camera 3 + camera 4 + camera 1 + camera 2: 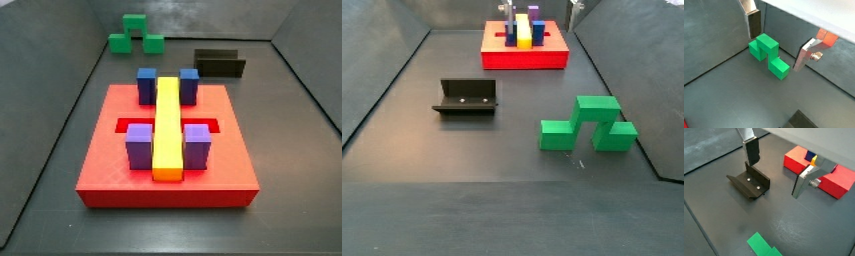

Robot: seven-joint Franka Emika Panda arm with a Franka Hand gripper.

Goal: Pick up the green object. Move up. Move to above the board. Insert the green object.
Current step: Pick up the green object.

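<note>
The green object [767,52] lies on the dark floor near a wall; it also shows in both side views [135,35] [589,124] and at the edge of a wrist view [763,245]. My gripper [776,52] is open and empty. It hangs above the floor, and its fingers [753,22] do not touch the green piece. In a wrist view the gripper [775,179] hangs over bare floor. The red board [100,165] carries a yellow bar [167,125] with blue and purple blocks; it also shows in a side view [492,57] and a wrist view [794,160].
The dark fixture [749,183] stands on the floor between the green piece and the board, also seen in both side views [219,63] [466,96]. Grey walls [817,65] enclose the floor on all sides.
</note>
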